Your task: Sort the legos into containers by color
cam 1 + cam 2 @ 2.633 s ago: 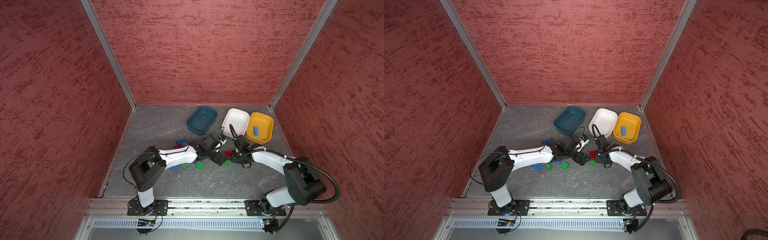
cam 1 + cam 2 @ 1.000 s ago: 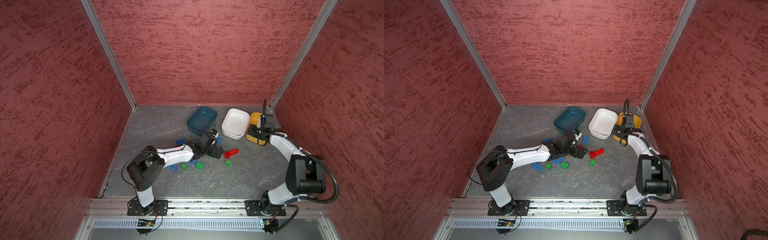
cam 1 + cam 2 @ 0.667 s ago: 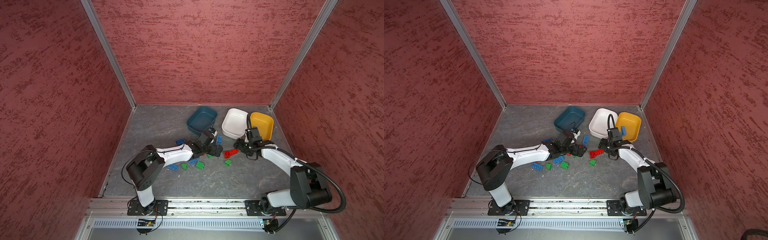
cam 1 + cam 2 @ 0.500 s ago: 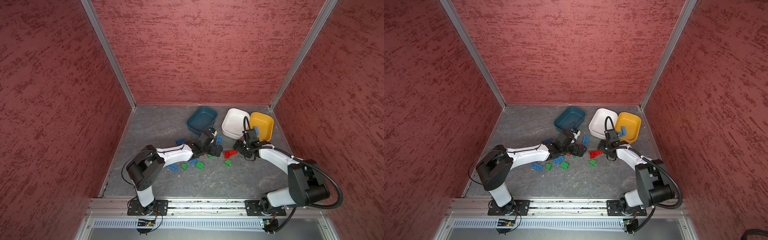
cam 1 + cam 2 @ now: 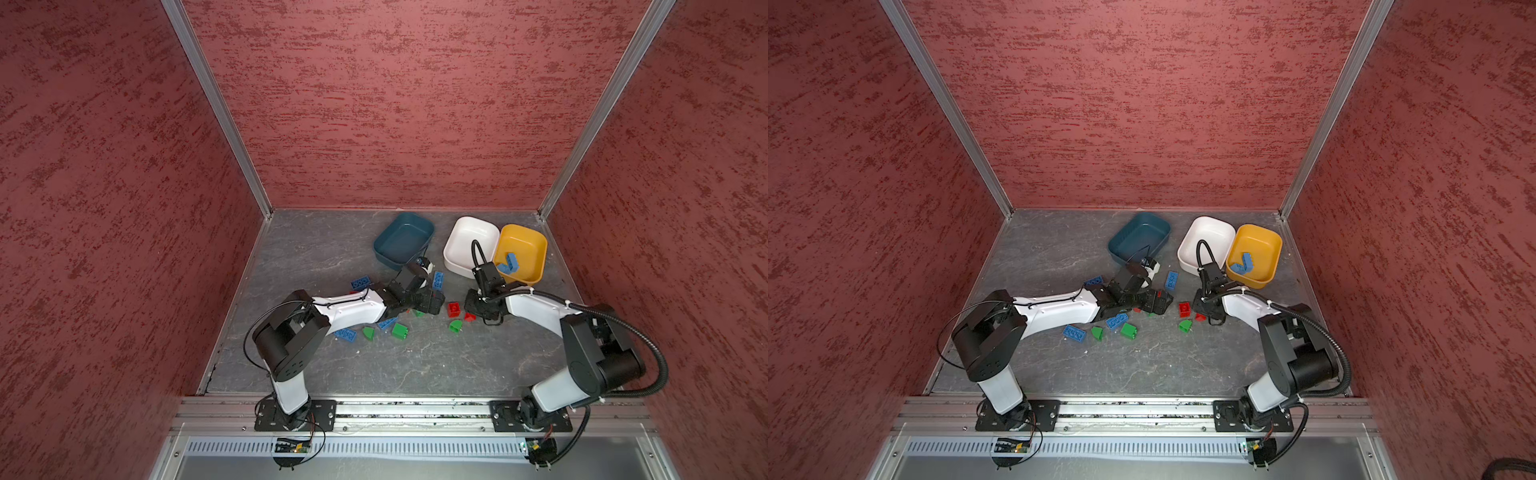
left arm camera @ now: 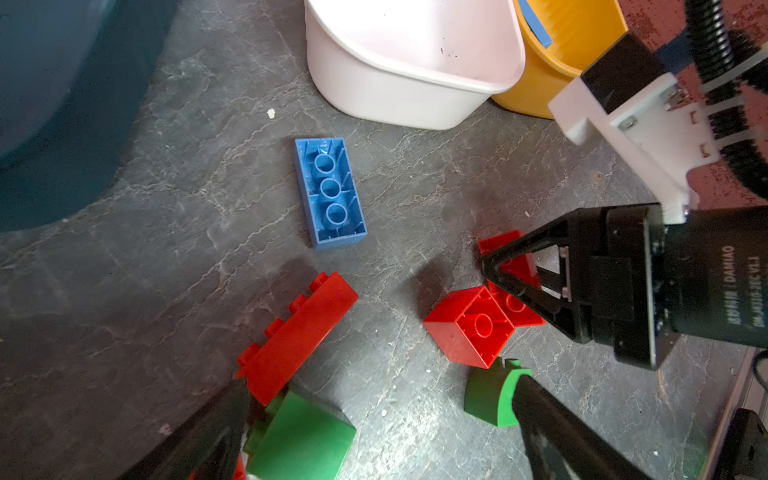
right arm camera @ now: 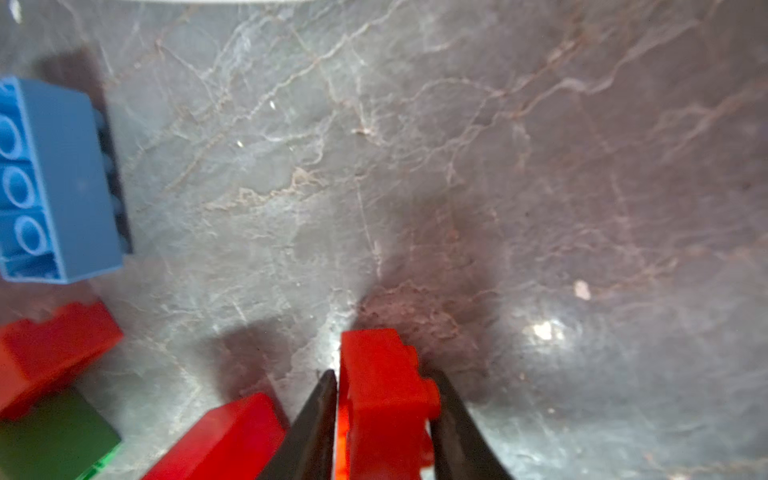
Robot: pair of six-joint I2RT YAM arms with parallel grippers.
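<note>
Red, green and blue legos lie loose mid-floor. My right gripper (image 7: 382,374) is shut on a small red lego (image 7: 382,399) down at the floor, beside a loose red brick (image 5: 454,308) and a green rounded one (image 5: 456,326); in both top views the right gripper (image 5: 478,309) (image 5: 1204,309) stands just right of the pile. My left gripper (image 6: 378,392) is open and holds nothing, low over a long red brick (image 6: 297,336) and a green brick (image 6: 299,436). The teal container (image 5: 405,239) and white container (image 5: 469,239) are empty. The yellow container (image 5: 528,245) holds two blue legos (image 5: 509,264).
An upside-down blue brick (image 6: 330,193) lies between the grippers and the white container. More blue bricks (image 5: 345,333) and green bricks (image 5: 400,331) sit beside the left forearm. Red walls enclose the floor on three sides; the containers stand at the back right.
My right gripper swung from over the yellow container back down to the pile and shut on a red lego. The yellow container gained a second blue lego. The left gripper stayed open and barely moved.
</note>
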